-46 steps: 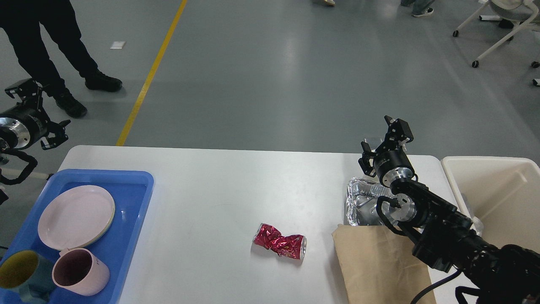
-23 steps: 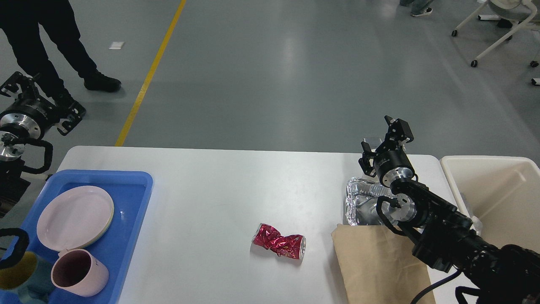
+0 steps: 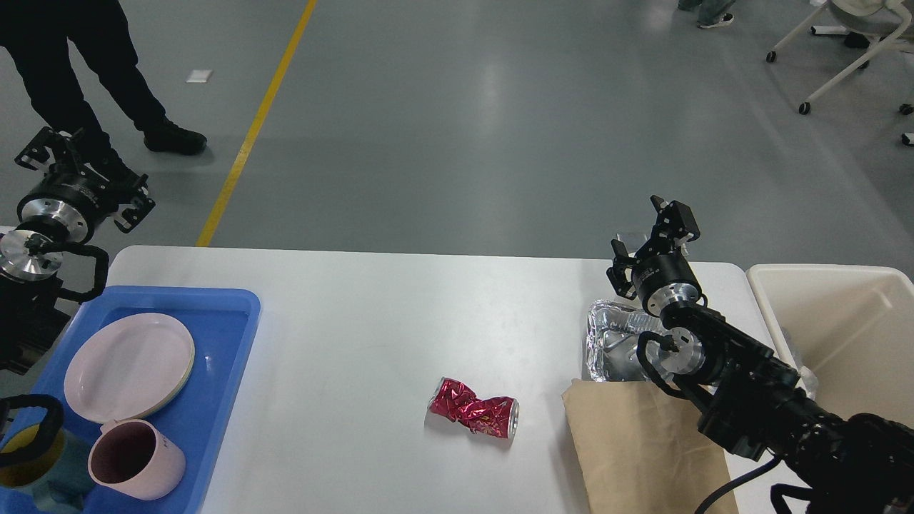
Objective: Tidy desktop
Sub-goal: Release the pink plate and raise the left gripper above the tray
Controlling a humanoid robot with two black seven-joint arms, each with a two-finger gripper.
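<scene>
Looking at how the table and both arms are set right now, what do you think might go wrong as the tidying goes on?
The crushed red can lies on its side on the desktop; a glancing touch might roll it away.

The foil container and the brown paper bag sit partly under the right arm, so a sweep toward the beige bin could drag them.

The left gripper hangs near the blue tray; lowering carelessly may knock the pink plate or pink mug.

Can [image 3: 473, 414] lies between tray [image 3: 235, 314] and bag [image 3: 635, 450].

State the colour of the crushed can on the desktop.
Shiny metallic red crushed can, silver at its end; seen in the head view.
</scene>
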